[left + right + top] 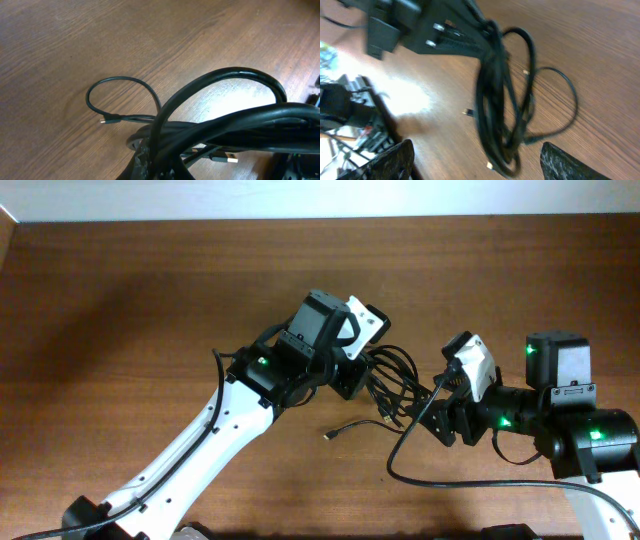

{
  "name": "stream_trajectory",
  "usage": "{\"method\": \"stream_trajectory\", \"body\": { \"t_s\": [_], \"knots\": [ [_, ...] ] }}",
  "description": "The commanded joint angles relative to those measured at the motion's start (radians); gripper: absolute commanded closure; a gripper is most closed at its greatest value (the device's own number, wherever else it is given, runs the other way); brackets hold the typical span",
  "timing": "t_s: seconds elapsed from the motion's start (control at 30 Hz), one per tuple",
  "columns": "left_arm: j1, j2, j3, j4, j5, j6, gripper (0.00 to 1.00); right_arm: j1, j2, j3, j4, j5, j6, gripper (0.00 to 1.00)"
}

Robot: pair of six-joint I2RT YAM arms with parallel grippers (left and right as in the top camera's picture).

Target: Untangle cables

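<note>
Two arms meet just right of the middle of the table (120, 300) in the overhead view: the left arm (200, 450) reaches in from 7 o'clock, the right arm (580, 430) from 4 o'clock.

The cables (392, 385) sit between them as one bunch of thin black loops, at 3 o'clock from the left gripper (352, 380) and at 10 o'clock from the right gripper (428, 408). How many cords make up the bunch cannot be told.

The left gripper's fingers are pressed together on the top of the bunch. In the right wrist view it (485, 32) shows at 12 o'clock, and the cables (492, 100) hang from its tip in long narrow loops down toward the wood. Whether the lowest loops touch the table is unclear. In the left wrist view the cables (225, 125) crowd the lens, thick strands arching from 6 o'clock round to 3 o'clock.

The right gripper (476, 146) has its fingers (395, 160) wide apart, one at 7 o'clock and one at 5 o'clock of its own view, clamped on nothing. The bottom of the bunch lies between them and just ahead.

One tail (345, 430) hangs over the table at 7 o'clock from the bunch. In the left wrist view a thin loop (122, 80) hangs above the wood at 9 o'clock from the bunch, ending in a small plug (103, 121); a gold plug (231, 160) shows under the strands at 5 o'clock.
</note>
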Motion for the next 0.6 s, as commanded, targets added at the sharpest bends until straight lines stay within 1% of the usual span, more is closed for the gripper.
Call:
{"method": "stream_trajectory", "body": {
  "t_s": [0.0, 0.1, 0.17, 0.23, 0.3, 0.37, 0.43, 0.5, 0.53, 0.57],
  "knots": [
    [-0.001, -0.031, 0.032, 0.011, 0.050, -0.033, 1.00, 0.007, -0.008, 0.014, -0.007, 0.095, -0.007, 0.22],
    [-0.001, -0.031, 0.032, 0.016, 0.107, -0.033, 1.00, 0.007, -0.008, 0.014, -0.010, 0.098, -0.006, 0.28],
    [-0.001, -0.031, 0.032, 0.028, 0.183, -0.036, 1.00, 0.007, -0.007, 0.014, -0.010, 0.107, -0.006, 0.35],
    [-0.002, -0.031, 0.032, 0.045, 0.225, -0.078, 1.00, 0.006, -0.007, 0.014, -0.010, 0.116, -0.006, 0.44],
    [-0.007, -0.031, 0.032, 0.045, 0.219, -0.082, 1.00, 0.006, -0.007, 0.014, -0.010, 0.116, -0.006, 0.54],
    [-0.010, -0.031, 0.032, 0.040, 0.211, -0.082, 1.00, 0.006, -0.007, 0.014, -0.009, 0.116, -0.006, 0.73],
    [-0.010, -0.031, 0.032, 0.035, 0.185, -0.082, 1.00, 0.006, -0.007, 0.014, -0.006, 0.116, -0.006, 0.85],
    [-0.010, -0.031, 0.032, 0.020, 0.129, -0.113, 1.00, 0.006, -0.007, 0.014, -0.001, 0.116, -0.006, 0.92],
    [-0.010, -0.031, 0.032, 0.003, 0.077, -0.154, 1.00, 0.006, -0.007, 0.014, 0.003, 0.116, -0.006, 0.95],
    [-0.010, -0.031, 0.032, -0.018, 0.024, -0.199, 1.00, 0.006, -0.007, 0.014, 0.003, 0.116, -0.006, 0.96]
  ]
}}
